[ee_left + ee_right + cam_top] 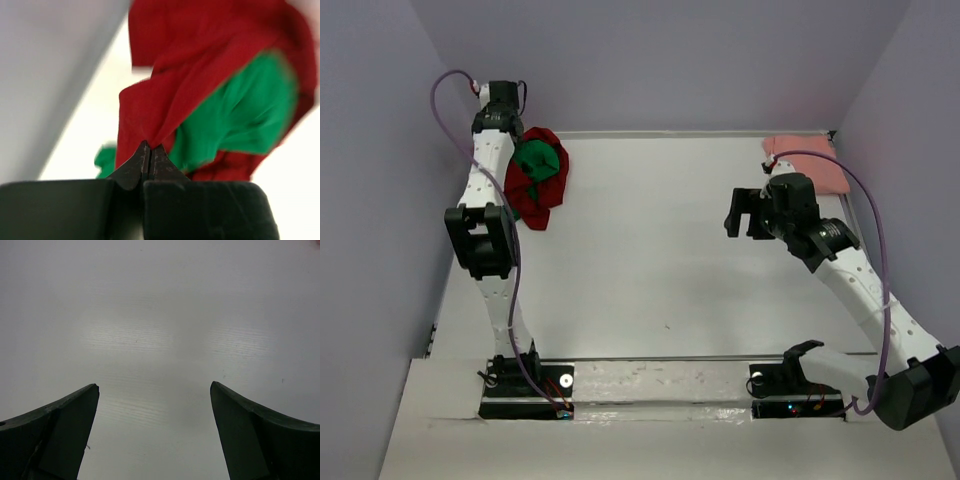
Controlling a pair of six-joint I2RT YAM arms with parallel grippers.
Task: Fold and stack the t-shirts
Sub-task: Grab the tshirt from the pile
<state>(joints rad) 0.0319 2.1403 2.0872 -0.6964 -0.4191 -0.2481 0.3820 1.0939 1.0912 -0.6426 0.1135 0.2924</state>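
Pinching a low edge of the dark red t-shirt point(200, 55), the left gripper point(150, 148) had its two fingers pressed tight together, the cloth drawn down to a point right at their tips. That shirt lay crumpled in a heap at the far left of the white table point(660, 260), close to the left wall. The bright green t-shirt point(538, 160) was bundled into the same heap, wrapped partly by the red cloth, with red showing above, beside and below it; in the left wrist view a small bit of green also stuck out on the left of the heap. The salmon pink t-shirt point(807, 162) lay well apart from them in the far right corner, flat and roughly rectangular. The right gripper point(154, 385) hung over bare tabletop toward the right side, between the pink shirt and the middle of the table, its fingers spread wide and holding nothing. It touched no cloth.
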